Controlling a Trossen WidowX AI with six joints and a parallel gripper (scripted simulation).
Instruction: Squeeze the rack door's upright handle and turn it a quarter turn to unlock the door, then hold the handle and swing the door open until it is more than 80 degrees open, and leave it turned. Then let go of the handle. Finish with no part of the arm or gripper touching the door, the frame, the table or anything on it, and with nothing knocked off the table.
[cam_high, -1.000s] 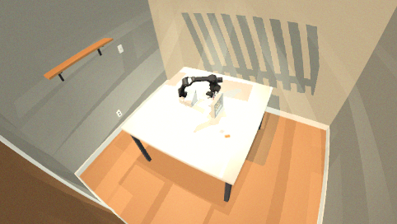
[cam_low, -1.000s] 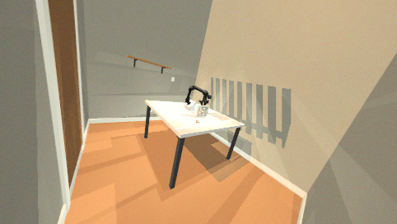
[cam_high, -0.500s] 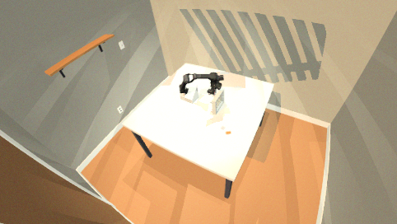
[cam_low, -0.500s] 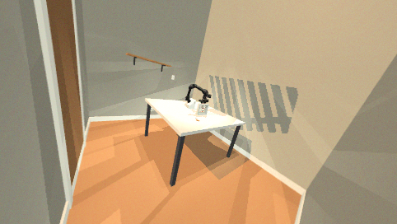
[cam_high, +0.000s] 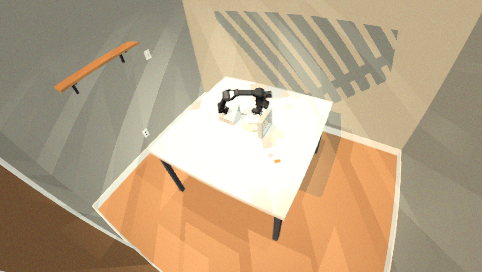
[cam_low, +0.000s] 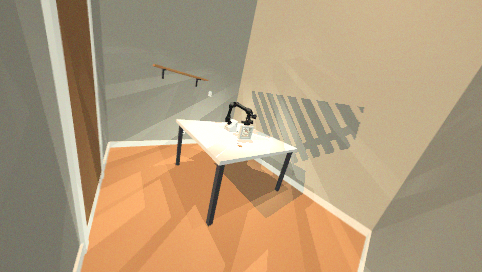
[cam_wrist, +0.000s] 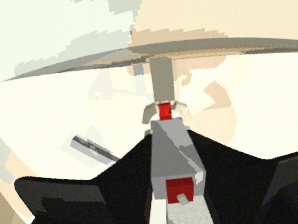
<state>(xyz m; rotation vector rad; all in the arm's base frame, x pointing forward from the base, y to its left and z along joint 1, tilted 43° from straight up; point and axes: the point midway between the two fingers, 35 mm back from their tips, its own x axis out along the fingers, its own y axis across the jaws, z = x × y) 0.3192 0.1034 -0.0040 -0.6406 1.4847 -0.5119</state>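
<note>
The handle is a grey block with red showing at both ends, seen in the wrist view. My gripper is shut on it, with one black finger on each side. A grey-brown bar runs from the handle's far end to a long thin edge across the upper wrist view. The pale rack with its door stands upright on the white table, below my gripper. The top and exterior views are too small to tell the door's angle or how far the handle is turned.
A pale box-like thing stands beside the arm's base. A small orange thing lies on the table in front of the rack. A dark grey rod shows left of the handle in the wrist view.
</note>
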